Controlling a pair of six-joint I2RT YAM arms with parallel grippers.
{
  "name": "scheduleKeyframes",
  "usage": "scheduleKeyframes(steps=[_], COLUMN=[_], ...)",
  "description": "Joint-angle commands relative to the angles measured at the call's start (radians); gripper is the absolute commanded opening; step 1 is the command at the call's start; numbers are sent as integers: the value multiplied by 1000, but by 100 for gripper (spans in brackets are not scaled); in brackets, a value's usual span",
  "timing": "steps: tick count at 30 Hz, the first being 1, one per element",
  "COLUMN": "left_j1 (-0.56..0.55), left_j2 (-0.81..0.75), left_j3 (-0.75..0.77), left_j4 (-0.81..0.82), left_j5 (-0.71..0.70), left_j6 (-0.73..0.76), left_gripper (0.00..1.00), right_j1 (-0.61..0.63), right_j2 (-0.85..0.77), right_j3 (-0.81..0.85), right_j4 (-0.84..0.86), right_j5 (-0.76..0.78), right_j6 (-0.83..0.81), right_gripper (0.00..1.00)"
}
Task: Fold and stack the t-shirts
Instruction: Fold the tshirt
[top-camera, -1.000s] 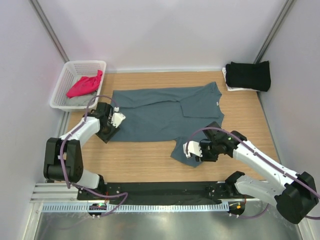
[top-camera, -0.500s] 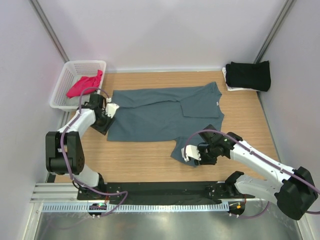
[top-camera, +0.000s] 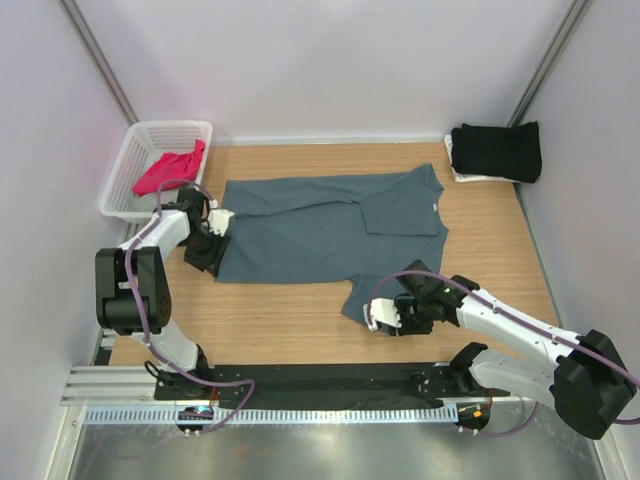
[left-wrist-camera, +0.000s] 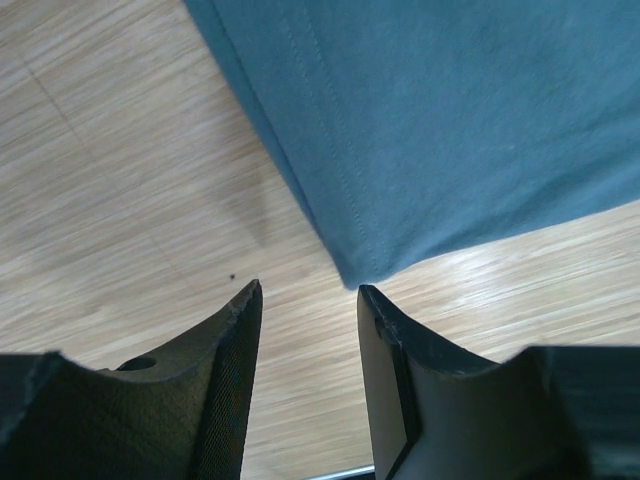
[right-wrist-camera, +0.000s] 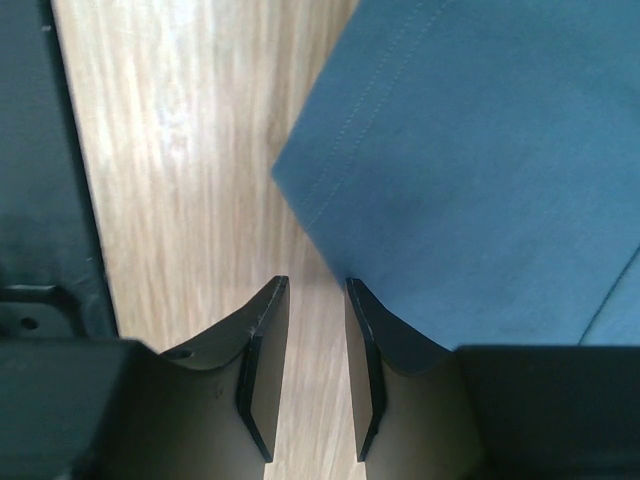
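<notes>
1. Both arms are moving to the edges of the slate blue-grey t-shirt (top-camera: 320, 230). The left gripper (top-camera: 213, 232) is sliding outward to the hem's near corner, and the right gripper (top-camera: 380, 315) is lowering to the edge of the near sleeve.
2. At far left, the white mesh basket (top-camera: 128, 150) is holding the magenta-pink t-shirt (top-camera: 170, 170), which is waiting its turn.
3. The left gripper's fingers (left-wrist-camera: 235, 340) are standing spread and empty. The hem corner is lying just ahead of the gap, probably so they can pinch it for a fold.
4. The slate shirt is lying flat mid-table, collar to the right.
5. The right gripper's fingers (right-wrist-camera: 265, 340) are standing narrowly parted, gripping nothing, with the sleeve corner just ahead.
6. At far right, the black t-shirt (top-camera: 497, 150) is sitting folded, serving as the stack.
</notes>
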Motion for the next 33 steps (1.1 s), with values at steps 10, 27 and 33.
scheduleKeyframes(steps=[10, 27, 33], left_j1=[7, 58, 58], left_j2=[0, 32, 60], left_j3=[25, 59, 62], left_j4=[-62, -110, -79], left_j5=[89, 149, 144], left_j6=[-97, -173, -189], left_gripper=[44, 45, 44], right_j1=[6, 6, 6], right_j2=[-43, -106, -109], right_j3=[-68, 55, 58], right_j4=[148, 131, 129], right_j5=[55, 141, 150], right_j6=[40, 111, 117], right_gripper=[10, 1, 1])
